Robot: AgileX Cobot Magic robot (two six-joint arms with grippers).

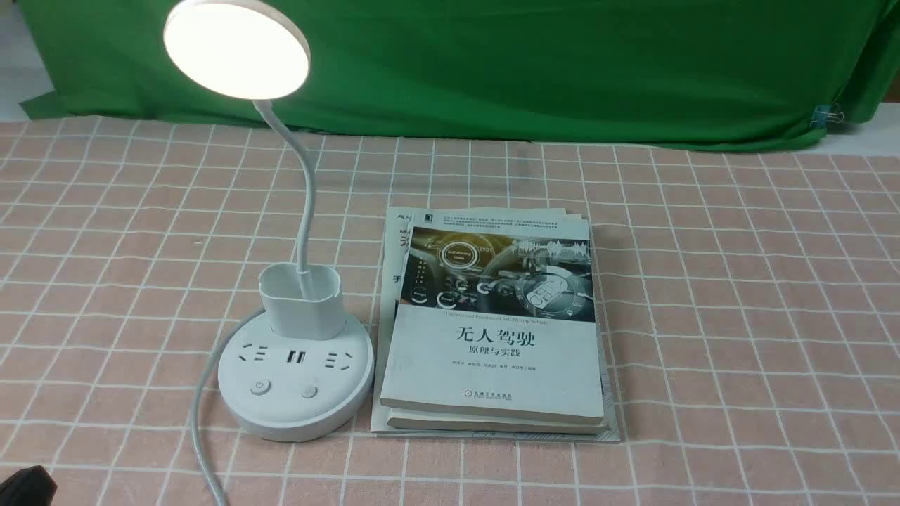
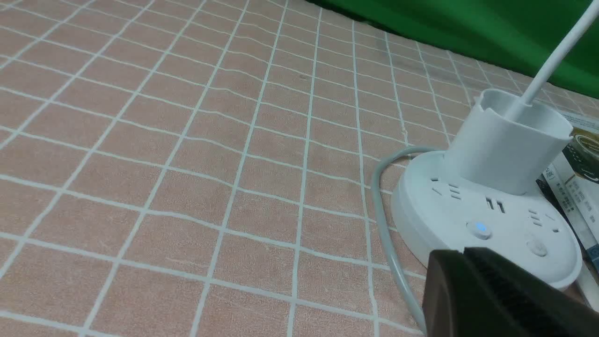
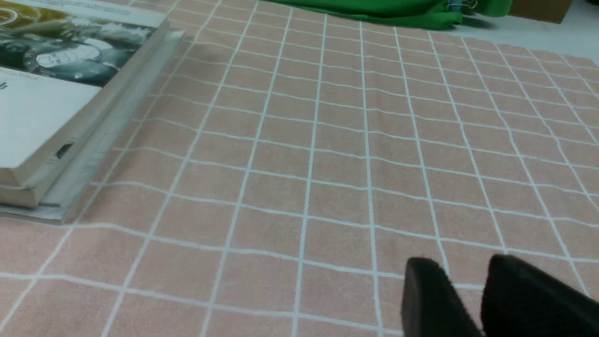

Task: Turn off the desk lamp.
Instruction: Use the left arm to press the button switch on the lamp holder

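The desk lamp's round disc head (image 1: pixel 237 48) is lit, at the back left on a thin bendy neck (image 1: pixel 304 204). The neck rises from a small cup (image 1: pixel 301 299) on the round base (image 1: pixel 295 414). The base carries sockets and two buttons (image 1: pixel 260 386). In the left wrist view the nearer button (image 2: pixel 479 229) glows blue and the other button (image 2: pixel 537 247) is dark. My left gripper (image 2: pixel 464 253) is shut and empty, above the table, well off to the front left of the base; its tip shows in the front view (image 1: pixel 24 488). My right gripper (image 3: pixel 468 276) is slightly open and empty over bare cloth.
A stack of books (image 1: pixel 492 330) lies right beside the lamp base, also in the right wrist view (image 3: pixel 51 107). The lamp's grey cable (image 1: pixel 204 422) curves off the base's left side toward the front edge. A pink checked cloth (image 1: pixel 738 316) covers the table, with a green backdrop (image 1: pixel 562 63) behind.
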